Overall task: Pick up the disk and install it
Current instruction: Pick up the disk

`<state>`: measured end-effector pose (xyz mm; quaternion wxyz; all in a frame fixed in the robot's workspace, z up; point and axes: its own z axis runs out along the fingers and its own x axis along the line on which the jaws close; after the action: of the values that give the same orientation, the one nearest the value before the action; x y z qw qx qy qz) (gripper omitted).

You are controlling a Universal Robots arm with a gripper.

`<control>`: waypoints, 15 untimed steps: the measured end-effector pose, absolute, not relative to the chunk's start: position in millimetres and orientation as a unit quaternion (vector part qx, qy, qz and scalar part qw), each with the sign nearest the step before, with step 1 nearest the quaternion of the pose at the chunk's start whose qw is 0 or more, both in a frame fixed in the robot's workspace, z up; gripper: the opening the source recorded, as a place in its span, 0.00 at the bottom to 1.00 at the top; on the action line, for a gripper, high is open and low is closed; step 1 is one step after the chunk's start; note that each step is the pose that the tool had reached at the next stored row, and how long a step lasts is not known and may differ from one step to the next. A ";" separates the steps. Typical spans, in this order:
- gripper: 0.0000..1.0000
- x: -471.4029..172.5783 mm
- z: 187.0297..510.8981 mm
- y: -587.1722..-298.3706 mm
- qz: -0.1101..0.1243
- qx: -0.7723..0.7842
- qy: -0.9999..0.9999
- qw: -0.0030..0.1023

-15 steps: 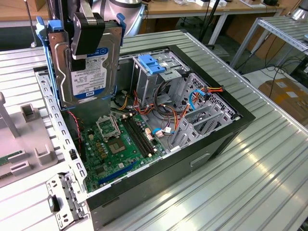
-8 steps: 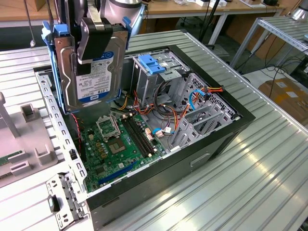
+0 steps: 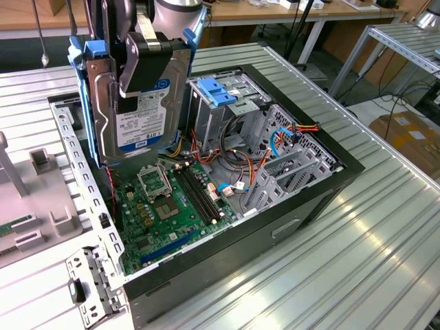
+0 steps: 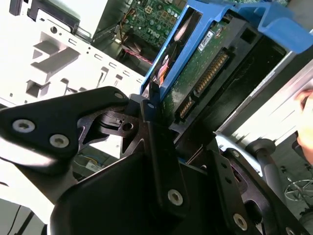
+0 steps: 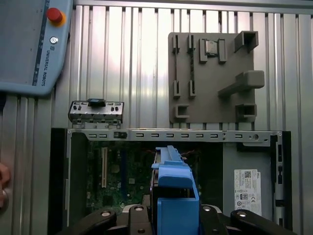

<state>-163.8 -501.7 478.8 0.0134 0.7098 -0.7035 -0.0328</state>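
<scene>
The light is bright and comes from above. The table (image 3: 385, 227) shines, and in the first wrist view I see white streaks on it. The metal frame (image 4: 73, 58) glares white. Inside the case (image 3: 295, 216) it is darker. The disk (image 4: 195, 83) has a pink gleam.

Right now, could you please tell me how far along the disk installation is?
Pickup looks done: the tool is shut on the disk, holding it upright in the air over the open computer case. In hand is the carry: the disk hangs to the exterior view's left of the drive cage. The install is left: the disk sits in no bay yet.
</scene>
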 end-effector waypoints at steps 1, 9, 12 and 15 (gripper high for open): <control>0.36 -163.4 478.7 -503.0 -0.033 0.710 -0.704 0.013; 0.36 -158.9 478.6 -515.0 -0.033 0.710 -0.704 0.013; 0.36 -157.3 478.4 -518.9 -0.033 0.710 -0.703 0.013; 0.36 -155.8 478.3 -523.2 -0.033 0.710 -0.704 0.013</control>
<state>-155.8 -523.2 478.3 0.0131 0.7098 -0.7035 -0.0332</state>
